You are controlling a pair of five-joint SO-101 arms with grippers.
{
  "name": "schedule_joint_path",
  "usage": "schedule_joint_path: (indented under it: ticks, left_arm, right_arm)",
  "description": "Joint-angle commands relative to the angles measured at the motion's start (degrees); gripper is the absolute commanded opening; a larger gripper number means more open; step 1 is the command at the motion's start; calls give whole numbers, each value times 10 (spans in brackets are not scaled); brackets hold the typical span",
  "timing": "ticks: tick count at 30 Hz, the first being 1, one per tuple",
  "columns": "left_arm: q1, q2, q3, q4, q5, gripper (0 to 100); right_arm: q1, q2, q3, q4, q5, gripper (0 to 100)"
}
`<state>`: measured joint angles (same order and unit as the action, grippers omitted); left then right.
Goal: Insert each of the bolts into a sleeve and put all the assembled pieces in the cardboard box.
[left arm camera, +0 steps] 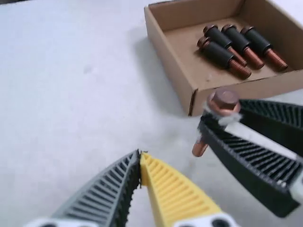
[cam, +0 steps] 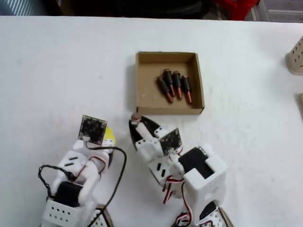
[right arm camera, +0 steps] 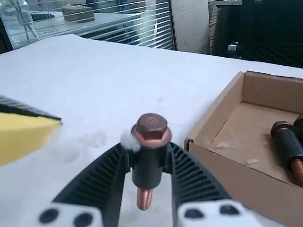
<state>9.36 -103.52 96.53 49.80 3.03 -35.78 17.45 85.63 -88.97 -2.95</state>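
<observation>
Left gripper (left arm camera: 140,158): nearest the arm bases, low over the table (cam: 57,71); we see the grey and yellow fingers pressed together with nothing between them
Right gripper (right arm camera: 148,150): just beside the left gripper and slightly farther out; the black fingers are clamped on the sleeve (right arm camera: 147,171) at a narrow spread
Bolt (right arm camera: 151,128): copper, seated in the held sleeve; head up, threaded tip showing below the sleeve
Held piece, position: upright, outside the box (cam: 138,82), just beside its near corner; we cannot tell whether the tip touches the table
Box: cardboard, open top, beyond both grippers; the near wall stands between the held piece and the floor of the box
Pieces (cam: 174,86): four assembled, lying side by side on the box floor, touching or nearly so, threaded ends towards the near wall
Step in hand: we judge insertion complete for the held piece; the step is transfer into the box, with four pieces already in and this one the fifth
Next move: we would raise the right gripper until the bolt tip is above the near wall, carry it over the bare floor beside the four pieces, lower, then spread the fingers
Left arm: we would hold it where it is, out of the right arm's path
</observation>
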Motion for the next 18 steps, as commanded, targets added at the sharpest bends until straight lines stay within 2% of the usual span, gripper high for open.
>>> schedule_joint_path:
  ticks: [1, 4, 8, 13, 18]
  left_arm:
    - [-33, -9, -15, 70, -4, 24]
    - [-58, -9, -15, 120, -4, 24]
    - [-115, -9, -6, 135, -3, 24]
    - [-169, -9, 4, 156, -3, 23]
    - [-189, -9, 4, 156, -3, 23]
  right_arm:
    - [13, -52, 9, 0, -3, 15]
    - [13, -96, 43, 1, -3, 15]
    - [31, -159, 66, 57, -1, 15]
    - [70, -272, 68, 198, -1, 15]
    - [98, -405, 68, 378, -1, 15]
